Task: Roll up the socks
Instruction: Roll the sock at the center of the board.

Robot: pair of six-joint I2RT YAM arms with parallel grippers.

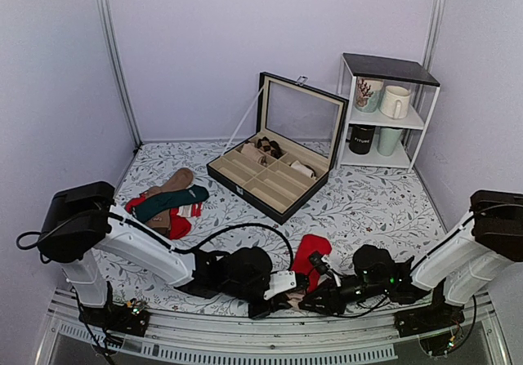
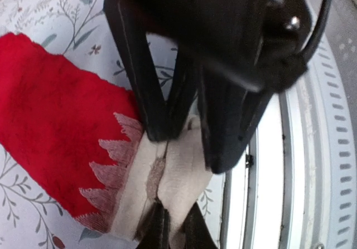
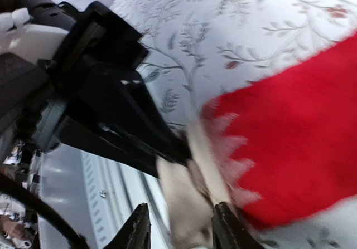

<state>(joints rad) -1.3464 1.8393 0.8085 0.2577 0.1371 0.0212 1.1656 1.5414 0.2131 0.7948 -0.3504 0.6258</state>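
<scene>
The bright red socks [image 1: 312, 251] lie flat near the table's front edge, their beige cuff [image 2: 178, 165] pointing at the near rail. My left gripper [image 2: 175, 229] is shut on the cuff's end, pinching the fabric into a fold. In the right wrist view the same red socks [image 3: 301, 132] fill the right side. There my right gripper [image 3: 184, 229] stands open astride the cuff [image 3: 195, 204], with a gap beside its left fingertip. From above, the left gripper [image 1: 292, 294] and right gripper [image 1: 309, 300] meet tip to tip at the cuff.
A pile of other socks [image 1: 167, 202] lies at the left. A black compartment box [image 1: 274, 173] stands open at the middle back, and a white shelf with mugs [image 1: 384, 112] at the back right. The metal rail [image 1: 245, 344] runs just in front of the grippers.
</scene>
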